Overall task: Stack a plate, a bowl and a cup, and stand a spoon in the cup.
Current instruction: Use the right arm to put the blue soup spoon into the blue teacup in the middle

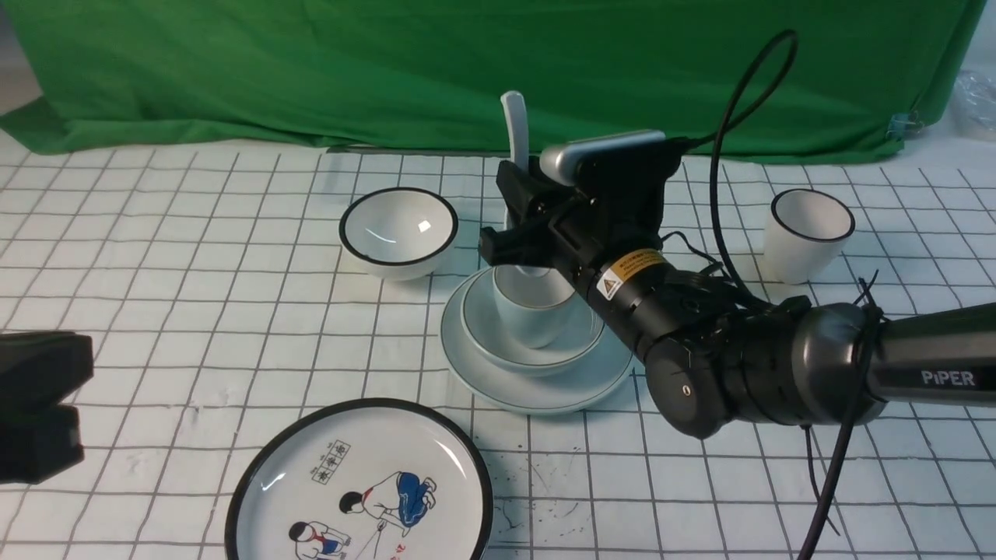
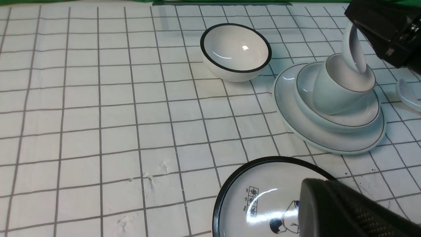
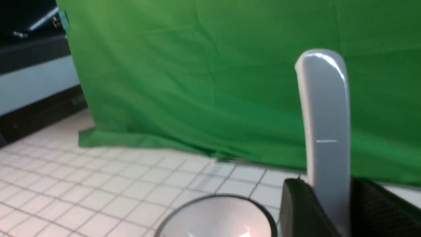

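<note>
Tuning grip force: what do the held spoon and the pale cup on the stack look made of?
The spoon: glazed ceramic by the look, glossy white with sharp highlights; hard plastic not ruled out. The cup: likely glazed ceramic too, pale grey-blue, smooth sheen, thick rim.

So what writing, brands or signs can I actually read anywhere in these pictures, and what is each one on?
"PiPER": white letters on the right arm.
Yellow warning label on that arm's wrist: a triangle sign, print too small to read.
Boxed characters on the cartoon plate: too small to read.
Nothing else carries writing.
</note>
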Action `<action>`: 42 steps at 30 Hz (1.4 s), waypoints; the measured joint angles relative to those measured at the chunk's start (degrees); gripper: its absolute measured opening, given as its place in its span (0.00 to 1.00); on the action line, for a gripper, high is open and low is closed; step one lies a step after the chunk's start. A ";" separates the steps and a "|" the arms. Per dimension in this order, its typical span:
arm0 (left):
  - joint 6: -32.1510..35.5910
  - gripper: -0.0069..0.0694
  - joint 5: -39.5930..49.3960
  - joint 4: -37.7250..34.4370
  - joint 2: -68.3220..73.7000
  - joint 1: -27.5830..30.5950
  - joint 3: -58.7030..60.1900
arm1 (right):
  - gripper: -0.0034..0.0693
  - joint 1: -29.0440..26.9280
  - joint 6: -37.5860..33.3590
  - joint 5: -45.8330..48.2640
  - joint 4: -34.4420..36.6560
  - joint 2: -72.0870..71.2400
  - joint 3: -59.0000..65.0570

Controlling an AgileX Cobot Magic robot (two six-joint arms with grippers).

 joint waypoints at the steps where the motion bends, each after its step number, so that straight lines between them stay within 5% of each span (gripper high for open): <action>1: 0.00 0.09 0.00 -0.01 0.00 0.00 0.00 | 0.34 -0.05 -0.28 0.85 -0.05 0.13 0.00; 22: 0.00 0.09 0.09 -0.59 0.00 0.00 0.00 | 0.34 -0.75 -7.37 1.67 0.61 3.25 0.00; 30: 0.00 0.09 0.09 -0.81 0.00 0.00 0.00 | 0.52 -0.75 -7.37 1.37 0.61 3.25 0.00; 34: 0.00 0.09 0.09 -0.82 0.00 0.00 0.00 | 0.54 -0.75 -7.43 1.36 0.61 3.25 0.00; 38: 0.00 0.09 0.09 -0.82 0.00 0.00 0.00 | 0.53 -0.75 -8.31 7.48 0.61 -0.09 0.00; 42: 0.00 0.09 0.09 -0.60 0.00 0.00 0.00 | 0.42 -0.82 -13.77 23.82 0.83 -10.64 0.00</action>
